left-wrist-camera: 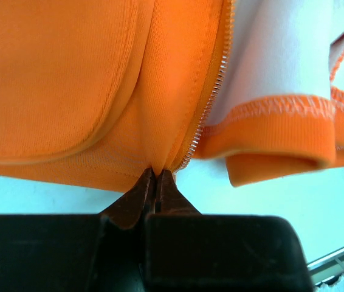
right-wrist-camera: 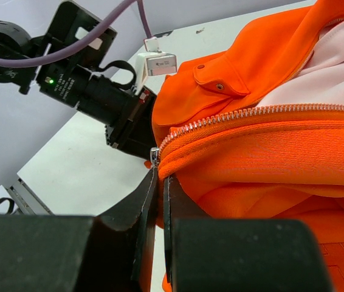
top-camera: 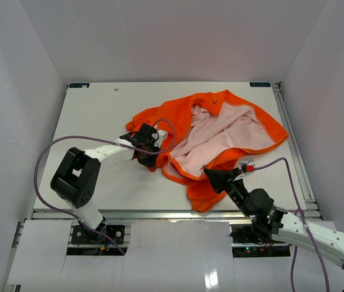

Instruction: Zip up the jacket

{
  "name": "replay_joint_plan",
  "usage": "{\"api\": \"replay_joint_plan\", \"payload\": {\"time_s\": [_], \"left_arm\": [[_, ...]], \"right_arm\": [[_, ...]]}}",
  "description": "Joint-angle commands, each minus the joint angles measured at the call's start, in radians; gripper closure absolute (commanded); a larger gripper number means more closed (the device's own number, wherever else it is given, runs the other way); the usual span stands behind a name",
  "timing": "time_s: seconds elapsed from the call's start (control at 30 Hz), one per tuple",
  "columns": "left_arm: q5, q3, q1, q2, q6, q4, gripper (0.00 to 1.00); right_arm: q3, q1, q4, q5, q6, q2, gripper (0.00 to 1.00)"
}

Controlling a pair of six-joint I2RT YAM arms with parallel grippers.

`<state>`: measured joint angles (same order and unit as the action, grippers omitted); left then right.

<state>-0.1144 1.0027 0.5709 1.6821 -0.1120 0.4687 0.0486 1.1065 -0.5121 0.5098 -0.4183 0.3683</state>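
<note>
Jaws of the left gripper (left-wrist-camera: 155, 174) and right gripper (right-wrist-camera: 158, 175) clamp zipper edges of a bright orange fabric jacket (top-camera: 178, 112). It lies unzipped and crumpled on the white table (top-camera: 93, 115), pale pink lining (top-camera: 220, 137) showing.

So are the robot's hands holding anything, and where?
Both pinch the jacket. The left gripper grips the orange edge where the zipper teeth end. The right gripper grips the end of the other zipper edge.

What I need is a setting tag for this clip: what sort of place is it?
Probably a robotics lab test cell: plain white walls box in a white table, a left arm and right arm are bolted at its near edge, and an orange jacket lies on it.
</note>
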Motion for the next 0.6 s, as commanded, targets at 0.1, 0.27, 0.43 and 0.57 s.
{"api": "replay_joint_plan", "payload": {"time_s": [0.1,0.27,0.43,0.57], "left_arm": [[0.099,-0.023,0.006,-0.154,-0.074,-0.044,1.00],[-0.006,-0.076,0.006,-0.251,-0.089,-0.166,1.00],[-0.162,-0.184,0.006,-0.367,-0.111,-0.417,1.00],[-0.262,-0.313,0.006,-0.466,-0.180,-0.704,1.00]], "right_arm": [[-0.146,0.004,-0.051,-0.002,-0.001,0.027,0.92],[-0.138,0.004,-0.081,-0.008,0.007,0.076,0.92],[-0.114,0.004,-0.192,-0.056,0.087,0.122,0.92],[0.017,0.003,-0.236,-0.121,0.187,0.194,0.92]]}}
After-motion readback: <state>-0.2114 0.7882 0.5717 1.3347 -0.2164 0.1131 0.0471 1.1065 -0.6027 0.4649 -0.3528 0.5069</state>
